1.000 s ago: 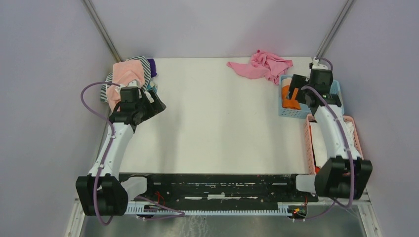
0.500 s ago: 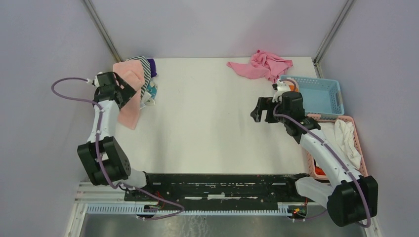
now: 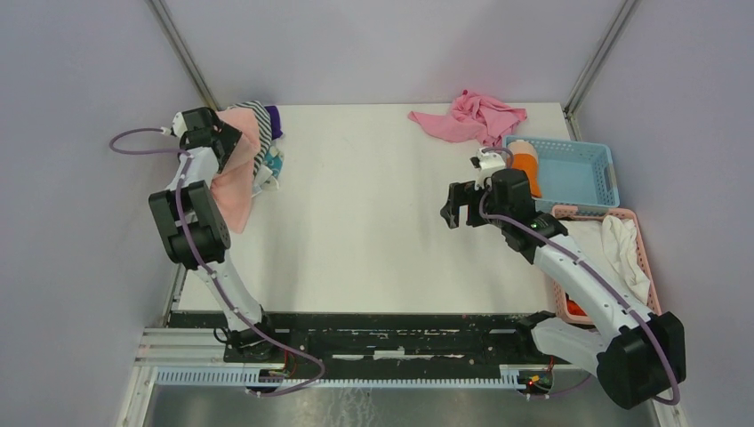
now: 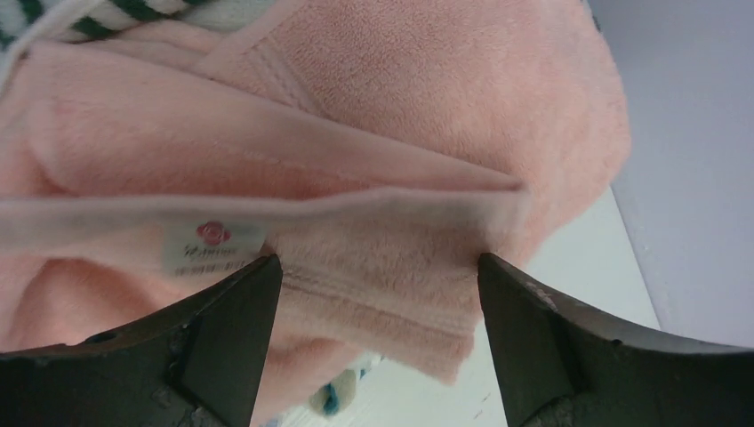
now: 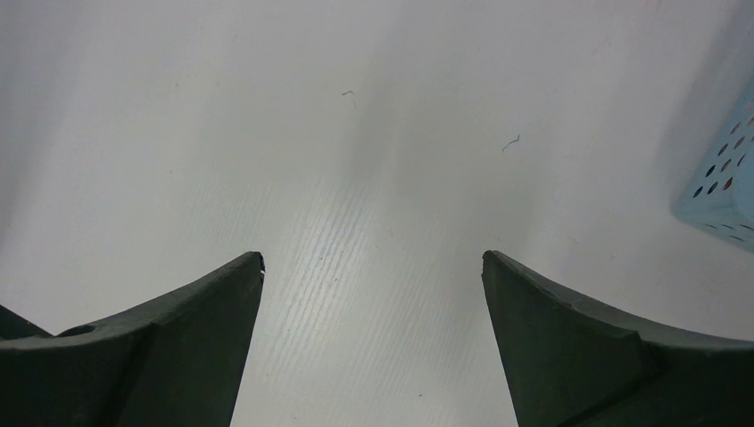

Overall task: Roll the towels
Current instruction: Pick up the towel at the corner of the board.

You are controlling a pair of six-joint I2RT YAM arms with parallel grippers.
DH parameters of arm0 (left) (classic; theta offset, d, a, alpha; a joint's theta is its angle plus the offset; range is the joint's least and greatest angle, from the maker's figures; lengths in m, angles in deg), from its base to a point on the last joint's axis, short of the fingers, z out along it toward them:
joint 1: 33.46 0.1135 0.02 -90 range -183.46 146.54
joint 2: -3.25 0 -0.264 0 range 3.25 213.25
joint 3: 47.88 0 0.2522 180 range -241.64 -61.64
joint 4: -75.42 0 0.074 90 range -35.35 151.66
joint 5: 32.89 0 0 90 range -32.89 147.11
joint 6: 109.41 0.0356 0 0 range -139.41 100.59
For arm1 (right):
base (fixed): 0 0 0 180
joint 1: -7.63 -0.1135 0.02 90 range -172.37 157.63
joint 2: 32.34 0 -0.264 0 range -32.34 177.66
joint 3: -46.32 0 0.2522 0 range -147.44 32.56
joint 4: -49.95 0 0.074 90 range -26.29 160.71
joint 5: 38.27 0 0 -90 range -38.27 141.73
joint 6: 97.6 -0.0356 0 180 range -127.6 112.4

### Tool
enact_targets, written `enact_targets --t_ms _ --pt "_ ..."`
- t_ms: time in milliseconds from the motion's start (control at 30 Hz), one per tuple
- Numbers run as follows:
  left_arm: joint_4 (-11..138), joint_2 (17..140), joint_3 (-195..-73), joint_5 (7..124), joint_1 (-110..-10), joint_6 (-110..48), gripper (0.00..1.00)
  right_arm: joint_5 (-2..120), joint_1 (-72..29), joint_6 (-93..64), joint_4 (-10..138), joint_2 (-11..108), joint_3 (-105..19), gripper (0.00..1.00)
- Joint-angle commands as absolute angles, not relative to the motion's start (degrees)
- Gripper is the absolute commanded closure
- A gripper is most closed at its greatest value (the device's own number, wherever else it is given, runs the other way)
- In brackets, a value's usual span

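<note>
On the left wrist camera I saw my left gripper (image 4: 378,262) spread wide, with the folded pink towel (image 4: 400,116) filling the gap between its fingers (image 4: 222,338). The towel's white label (image 4: 212,246) lay just beside the left-hand finger, and a green-striped cloth (image 4: 133,11) showed at the far left.

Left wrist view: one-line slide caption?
Open left gripper close above the pale pink towel, white label showing.

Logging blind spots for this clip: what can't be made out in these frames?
Label on the pale pink towel: print blurred, left wrist view.
Left gripper: whether it touches the towel; top view hides it under the wrist.
Pink basket: near end covered by the right arm, top view.
Striped cloth: mostly buried under the towel, both views.
</note>
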State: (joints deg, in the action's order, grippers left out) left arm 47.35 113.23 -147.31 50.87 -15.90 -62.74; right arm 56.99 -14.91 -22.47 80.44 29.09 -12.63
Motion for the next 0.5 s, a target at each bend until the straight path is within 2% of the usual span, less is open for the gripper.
enact_targets --t_ms 0,67,167,267,367,467 --pt "52.64 120.00 -152.86 54.08 -15.81 -66.95 0.17 55.93 -15.20 -21.40 77.32 30.35 -14.05 0.00" --pt "52.69 122.71 -154.59 55.61 -15.82 -66.05 0.30 56.12 -15.18 -21.40 77.25 30.86 -14.19 0.00" --pt "54.34 121.80 -153.24 56.60 -15.87 -65.41 0.64 56.11 -15.21 -21.31 77.34 31.33 -14.24 0.00" --pt "57.70 115.31 -149.22 57.54 -16.16 -63.50 0.85 56.49 -15.20 -21.52 77.19 31.52 -14.31 0.00" --pt "57.11 108.86 -147.87 57.75 -17.14 -61.30 0.97 57.16 -15.22 -21.66 76.98 31.38 -14.24 0.00" --pt "54.86 102.16 -147.66 56.82 -19.18 -58.97 0.97 57.83 -15.19 -21.66 77.34 31.03 -14.52 0.00"
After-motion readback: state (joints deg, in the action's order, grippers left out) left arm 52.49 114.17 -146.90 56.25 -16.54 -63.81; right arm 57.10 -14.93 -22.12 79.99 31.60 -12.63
